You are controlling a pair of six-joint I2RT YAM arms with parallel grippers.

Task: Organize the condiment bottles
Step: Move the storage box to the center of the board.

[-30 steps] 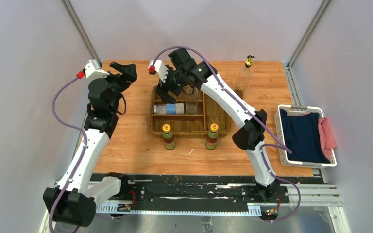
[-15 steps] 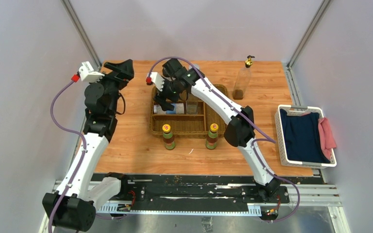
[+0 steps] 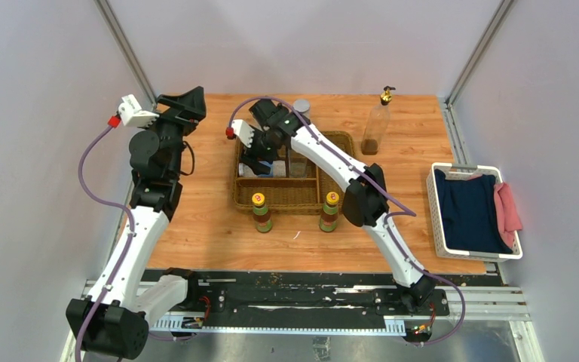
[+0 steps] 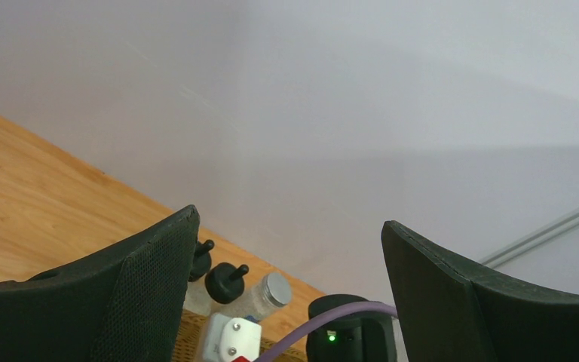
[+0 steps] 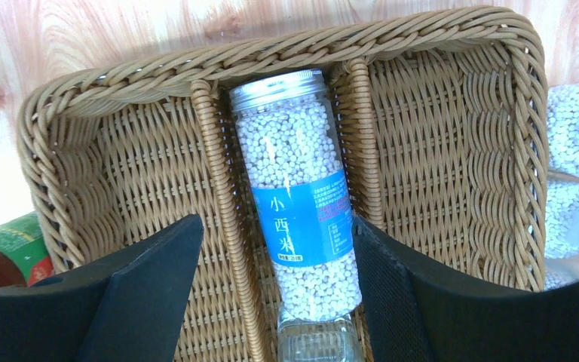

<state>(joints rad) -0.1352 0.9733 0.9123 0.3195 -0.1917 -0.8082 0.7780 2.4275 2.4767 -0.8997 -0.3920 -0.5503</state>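
A clear grey-lidded jar (image 5: pixel 298 173) of white pellets with a blue label lies in the wicker basket (image 5: pixel 452 151), in a narrow slot. My right gripper (image 5: pixel 277 222) is open and straddles it: the right finger sits close to the jar and the left finger stands beyond the divider. From above, that right gripper (image 3: pixel 260 154) hangs over the basket's (image 3: pixel 339 194) left side. Two yellow-capped bottles (image 3: pixel 261 213) (image 3: pixel 329 211) stand in front of the basket. A tall gold-topped bottle (image 3: pixel 375 124) and a second grey-lidded jar (image 3: pixel 301 108) stand behind it. My left gripper (image 3: pixel 185 105) is open and empty, raised at the back left.
A white laundry basket (image 3: pixel 473 211) with navy and pink cloth sits at the table's right edge. The left wrist view shows two black-capped bottles (image 4: pixel 222 280) and the standing jar (image 4: pixel 268 290) beyond the open left gripper (image 4: pixel 290 226). Grey walls enclose the table.
My right gripper has lowered over the lying jar, its jaws narrowing a little. The left arm has lifted and turned slightly toward the back.
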